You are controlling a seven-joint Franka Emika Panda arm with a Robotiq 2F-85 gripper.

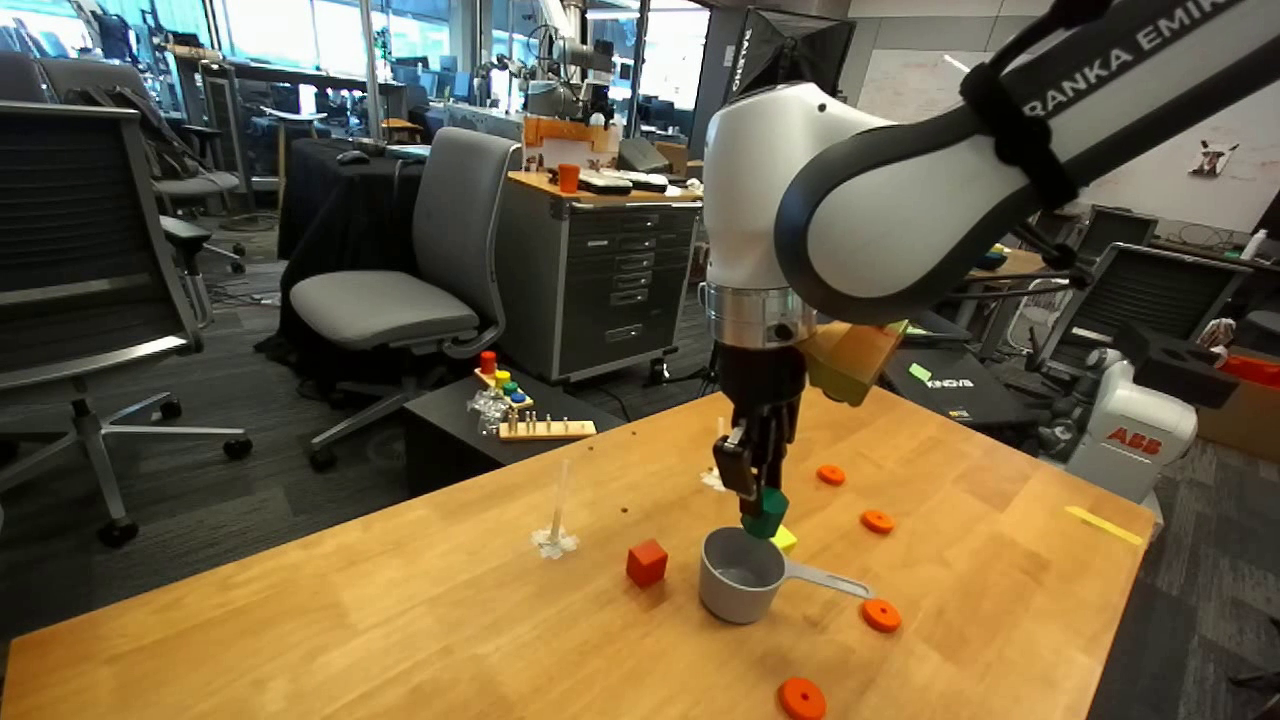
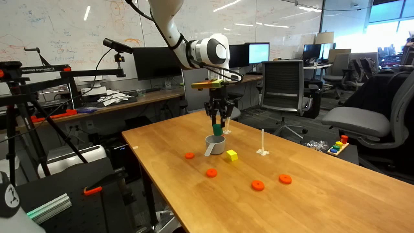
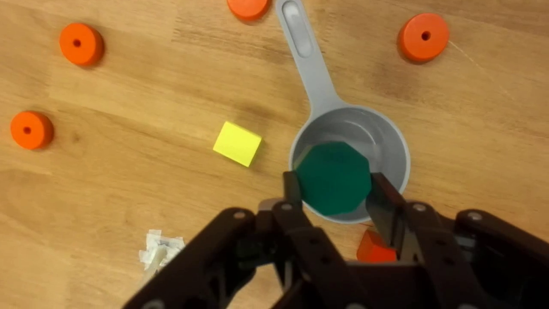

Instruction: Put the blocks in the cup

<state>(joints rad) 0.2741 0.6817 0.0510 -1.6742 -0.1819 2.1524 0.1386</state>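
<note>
My gripper [image 3: 334, 182] is shut on a green octagonal block [image 3: 332, 167] and holds it above the cup's opening. In both exterior views the green block [image 1: 766, 514] [image 2: 217, 130] is just over the cup's rim. The grey cup [image 3: 403, 141] stands upright on the table, with its flat handle pointing away from the gripper in the wrist view. The visible part of its inside holds nothing. A yellow block [image 3: 237, 143] lies beside the cup. A red block [image 1: 647, 563] lies on the cup's other side, partly hidden by a finger in the wrist view [image 3: 374, 249].
Several flat orange discs with center holes lie around the cup, including one [image 3: 424, 37] and another at the handle's end [image 1: 881, 615]. Thin upright pegs are taped to the wooden table [image 2: 262, 144] [image 1: 558, 510]. A dark side table with toys [image 1: 545, 430] stands beyond the edge.
</note>
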